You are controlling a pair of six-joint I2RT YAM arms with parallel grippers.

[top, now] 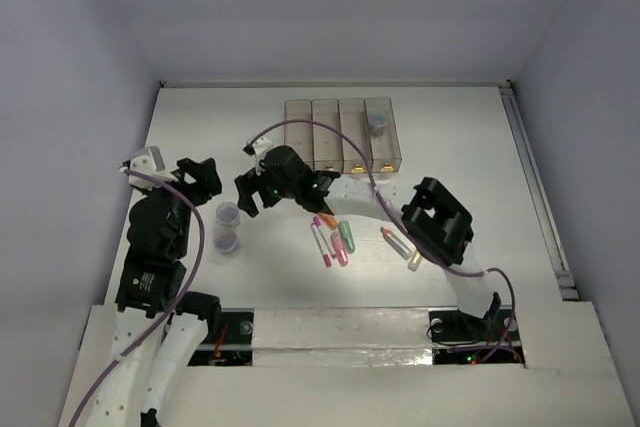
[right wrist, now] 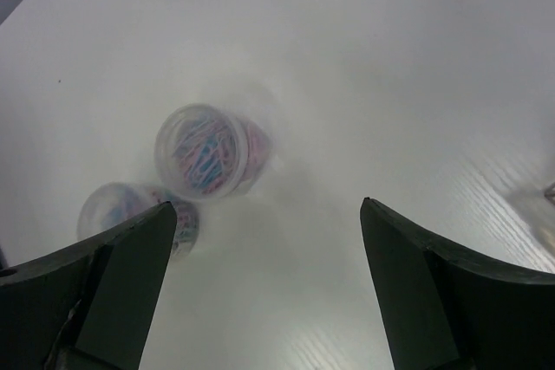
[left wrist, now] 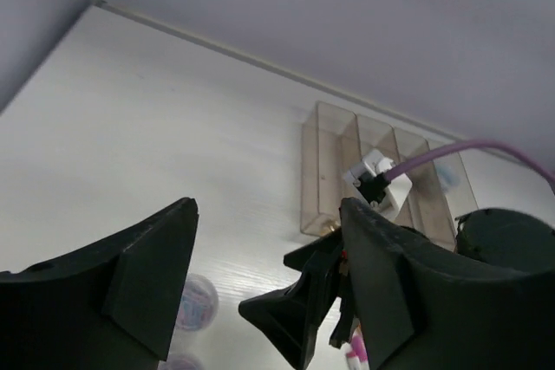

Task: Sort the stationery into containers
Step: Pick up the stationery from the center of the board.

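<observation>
Right gripper (right wrist: 266,210), fingers wide apart, hangs near 2 clear jars (right wrist: 208,149), well apart from the 4 bins (top: 300,137) toward the far edge of the table (top: 480,147). Left gripper (left wrist: 267,207) gapes too.

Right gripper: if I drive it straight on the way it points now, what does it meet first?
Probably the clear jar, ahead of the open right gripper and roughly on the image-left finger's line. A second jar sits lower beside that finger; depth is unclear, so it might touch first.
</observation>
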